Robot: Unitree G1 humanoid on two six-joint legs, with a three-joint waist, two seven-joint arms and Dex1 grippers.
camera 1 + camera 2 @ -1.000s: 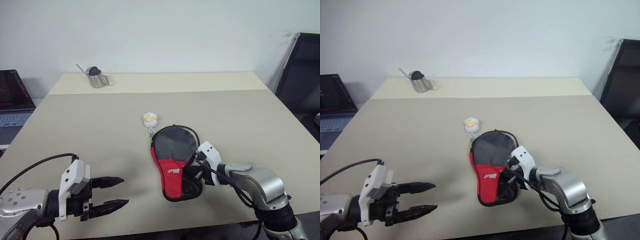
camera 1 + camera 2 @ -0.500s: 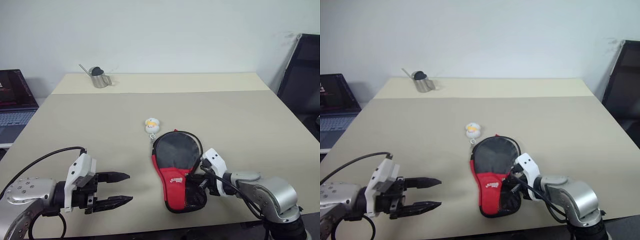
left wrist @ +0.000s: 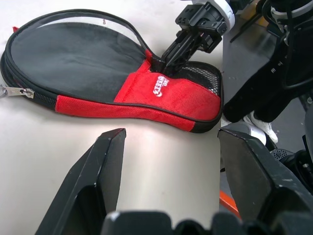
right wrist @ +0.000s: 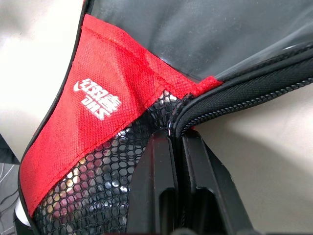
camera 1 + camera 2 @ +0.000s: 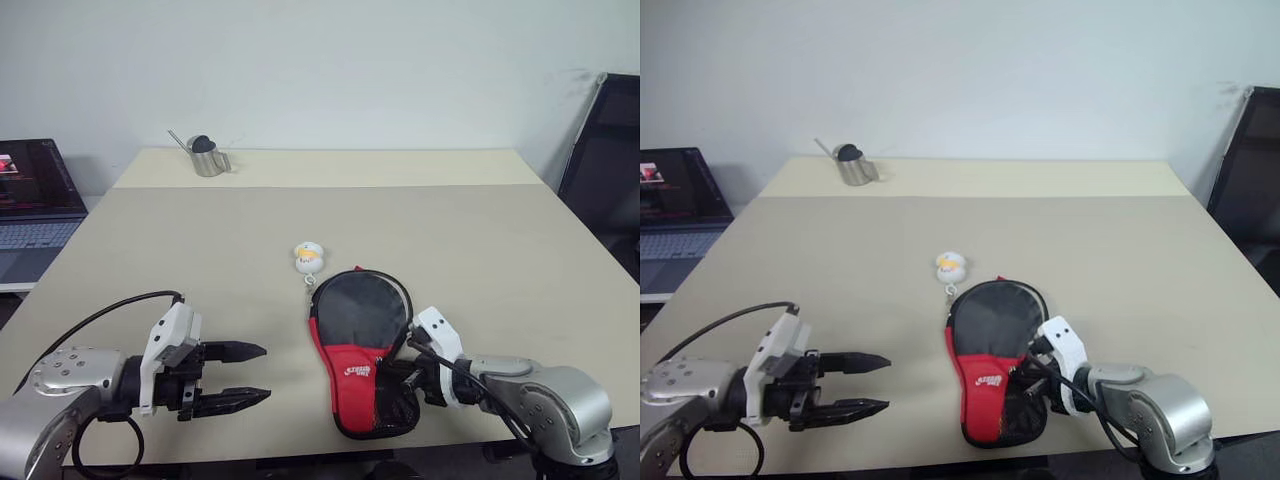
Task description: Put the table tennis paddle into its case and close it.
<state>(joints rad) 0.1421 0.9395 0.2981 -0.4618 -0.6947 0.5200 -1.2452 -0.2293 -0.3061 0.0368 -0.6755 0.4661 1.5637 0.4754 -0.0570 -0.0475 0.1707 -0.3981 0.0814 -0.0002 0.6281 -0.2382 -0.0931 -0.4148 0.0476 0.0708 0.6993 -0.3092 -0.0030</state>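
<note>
Two hands were low over the tan table [image 5: 480, 230]. The right hand [image 5: 408, 375] had its black fingers pressed tight together at the edge of the case [image 5: 362, 345], right where the zipper line runs beside the mesh pocket. From the right wrist view, the two fingers [image 4: 166, 196] were squeezed on the zipper edge of the case, with the red panel and white letters just beside them. I could not tell if they had hold of the zipper pull itself.

The case lay flat on the table, just in front of the right hand. Its round black end pointed away from that hand, and its narrow red and mesh end was next to the fingers. The table tennis paddle could not be made out for sure; the case looked filled and flat.

The left hand [image 5: 232, 376] was well apart from the case, off to the case's other side. Its two fingers stood wide open and held nothing. They pointed across the table toward the case. In the left wrist view the case [image 3: 98, 73] lay past the open fingertips, not touching them.

Beyond the case, just past its round end, sat a small white and yellow toy [image 5: 308, 255]. Far from both hands, near the back of the table, stood a little metal pitcher [image 5: 207, 159]. A laptop [image 5: 35, 205] sat off to the left of the table.
</note>
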